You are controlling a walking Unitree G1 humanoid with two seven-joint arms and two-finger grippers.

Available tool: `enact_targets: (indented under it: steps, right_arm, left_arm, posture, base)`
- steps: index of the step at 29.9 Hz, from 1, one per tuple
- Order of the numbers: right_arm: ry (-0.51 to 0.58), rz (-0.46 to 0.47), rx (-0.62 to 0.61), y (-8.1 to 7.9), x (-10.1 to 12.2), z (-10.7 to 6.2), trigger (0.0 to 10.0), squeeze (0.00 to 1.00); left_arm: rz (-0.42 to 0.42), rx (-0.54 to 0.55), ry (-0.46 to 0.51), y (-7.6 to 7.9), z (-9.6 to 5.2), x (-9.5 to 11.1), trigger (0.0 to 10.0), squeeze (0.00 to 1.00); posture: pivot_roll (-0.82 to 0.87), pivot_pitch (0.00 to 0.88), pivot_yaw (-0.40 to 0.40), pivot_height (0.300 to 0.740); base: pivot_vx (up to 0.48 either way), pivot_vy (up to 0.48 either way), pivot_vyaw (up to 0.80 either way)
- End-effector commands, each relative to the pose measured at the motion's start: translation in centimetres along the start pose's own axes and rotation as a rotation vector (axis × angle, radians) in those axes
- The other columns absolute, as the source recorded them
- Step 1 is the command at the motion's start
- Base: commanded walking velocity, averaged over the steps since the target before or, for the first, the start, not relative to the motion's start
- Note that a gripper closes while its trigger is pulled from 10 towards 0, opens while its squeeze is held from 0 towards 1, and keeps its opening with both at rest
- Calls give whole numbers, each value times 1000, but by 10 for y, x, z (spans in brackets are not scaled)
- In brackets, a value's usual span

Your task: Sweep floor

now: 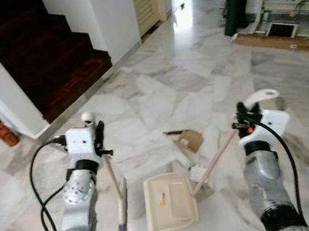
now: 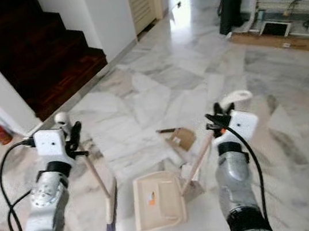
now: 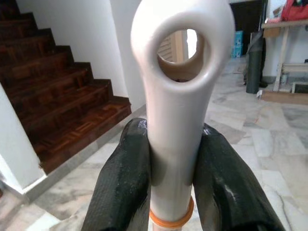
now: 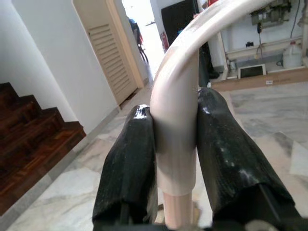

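The cream dustpan [image 1: 168,201] lies on the marble floor [image 1: 206,73], a small orange scrap inside. The right pincer [image 4: 174,144] is clamped on the dustpan's handle [image 1: 216,158]. The left pincer [image 3: 174,178] is clamped on the broom [image 1: 118,196], bristles beside the dustpan. Cardboard [image 1: 188,140] lies just beyond the dustpan.
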State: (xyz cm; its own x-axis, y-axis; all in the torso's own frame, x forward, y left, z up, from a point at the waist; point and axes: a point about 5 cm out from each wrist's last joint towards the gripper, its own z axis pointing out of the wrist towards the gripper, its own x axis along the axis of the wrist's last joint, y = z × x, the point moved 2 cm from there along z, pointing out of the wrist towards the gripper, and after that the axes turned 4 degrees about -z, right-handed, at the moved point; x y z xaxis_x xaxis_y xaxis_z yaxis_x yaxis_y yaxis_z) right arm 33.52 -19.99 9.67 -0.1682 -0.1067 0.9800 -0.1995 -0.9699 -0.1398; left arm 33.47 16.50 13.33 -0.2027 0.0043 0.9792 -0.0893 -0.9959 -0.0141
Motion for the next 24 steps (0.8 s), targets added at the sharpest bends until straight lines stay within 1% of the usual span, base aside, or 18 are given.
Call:
enact_targets:
  steps: [1,13,23,24]
  right_arm:
    - [56,16,28,-12,13,6,10000,0]
    - [57,13,25,-11,14,7,10000,0]
    - [57,8,12,-6,15,9,10000,0]
    - [58,8,11,-5,15,9,10000,0]
  left_arm:
    - [20,8,42,-6,3,11,10000,0]
    - [26,12,41,-8,4,12,10000,0]
    - [28,21,41,-9,4,12,10000,0]
    - [27,21,42,-9,4,12,10000,0]
  posture:
    - [41,0,57,740]
    - [47,5,51,740]
    - [46,16,49,740]
    - [46,16,48,740]
  base:
    - [0,319,769]
    - [0,320,766]
    - [0,316,782]
    - [0,0,800]
